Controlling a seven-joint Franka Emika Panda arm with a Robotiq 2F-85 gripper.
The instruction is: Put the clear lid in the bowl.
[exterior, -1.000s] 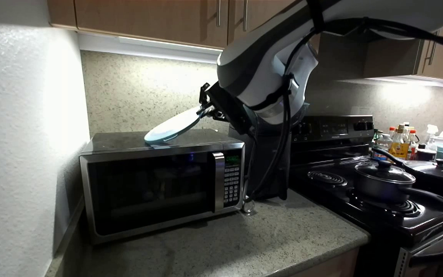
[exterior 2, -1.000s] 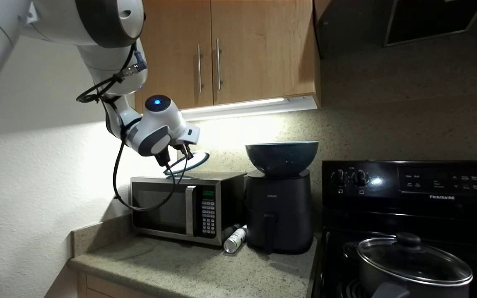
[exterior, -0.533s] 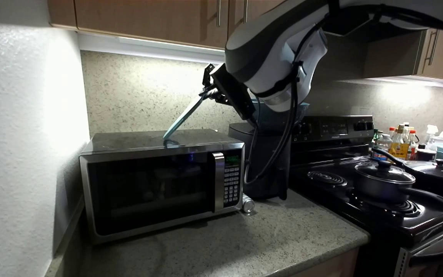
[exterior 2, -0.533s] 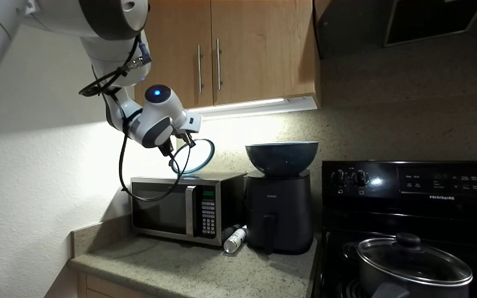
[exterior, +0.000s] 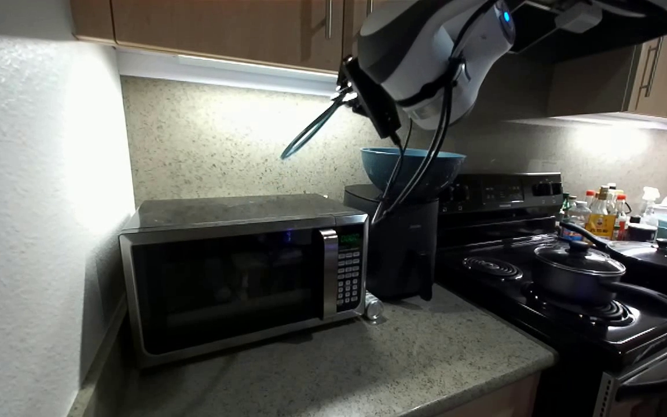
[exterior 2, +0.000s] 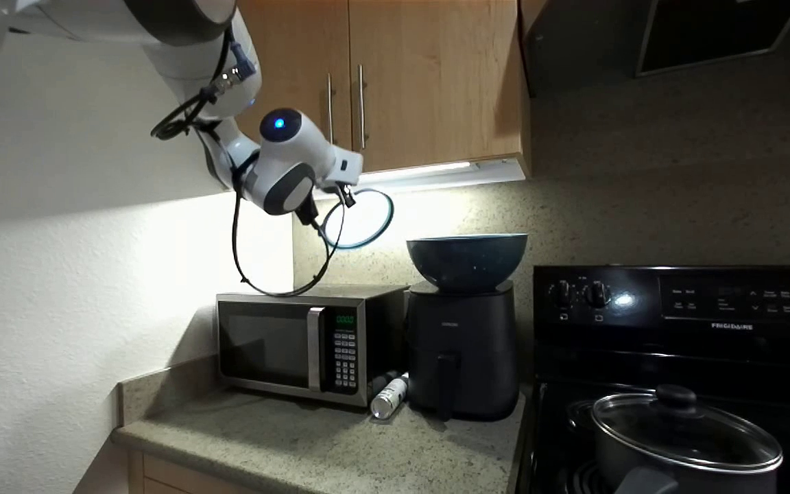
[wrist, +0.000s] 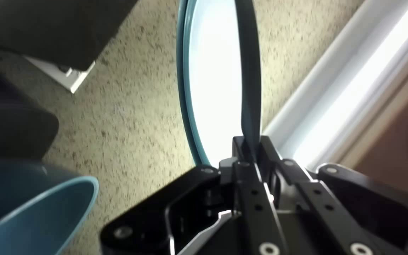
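The clear lid [exterior 2: 362,218] is a pale round disc with a teal rim. My gripper [wrist: 251,150] is shut on the lid's rim, with the lid [wrist: 215,85] reaching out beyond the fingertips in the wrist view. The lid hangs tilted in the air above the microwave and shows nearly edge-on in an exterior view [exterior: 308,134]. The dark teal-blue bowl [exterior 2: 467,264] stands upright on the black air fryer, to the right of the lid and lower than my gripper. The bowl's rim also shows at the lower left of the wrist view [wrist: 92,184]. The bowl's bottom inside is hidden.
The microwave [exterior: 235,211] stands below the lid. The air fryer [exterior 2: 463,350] stands to its right, with a white bottle [exterior 2: 390,396] between them. Upper cabinets [exterior 2: 429,82] and a light strip [exterior 2: 429,171] are close above. A lidded pot [exterior 2: 686,439] sits on the stove.
My gripper has risen and moved right toward the bowl's side, carrying the lid. The lid has come up off the microwave top, where its lower edge was, and its tilt has changed.
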